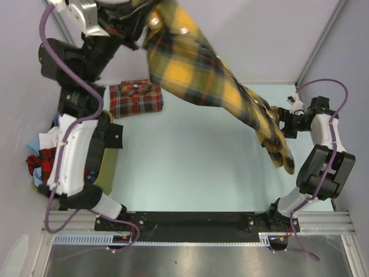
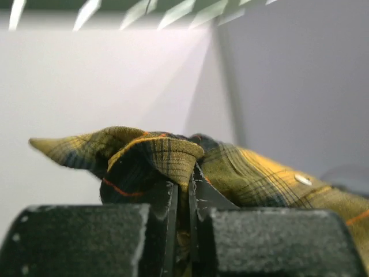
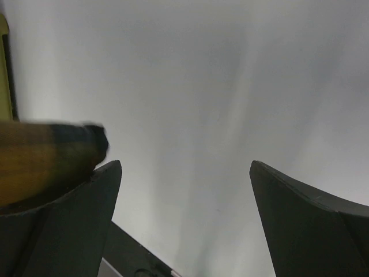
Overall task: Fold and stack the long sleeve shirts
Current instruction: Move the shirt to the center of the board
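Note:
My left gripper (image 1: 140,24) is raised high at the back left and is shut on a bunched edge of the yellow-and-black plaid shirt (image 1: 196,69). The left wrist view shows the fabric (image 2: 271,179) pinched between the jaws of that gripper (image 2: 185,186). The shirt hangs in the air and slopes down to the right, its sleeve end near my right gripper (image 1: 282,124). My right gripper (image 3: 184,167) is open and holds nothing; a blurred bit of the yellow shirt (image 3: 34,158) lies outside its left finger. The red-orange plaid shirt (image 1: 136,98) lies folded on the table at the back left.
A pile of mixed clothes (image 1: 41,158) sits in an olive bin (image 1: 107,173) at the left edge, partly behind the left arm. Metal frame posts (image 1: 320,43) and grey walls close in the back and the sides. The table top (image 1: 190,167) is pale green.

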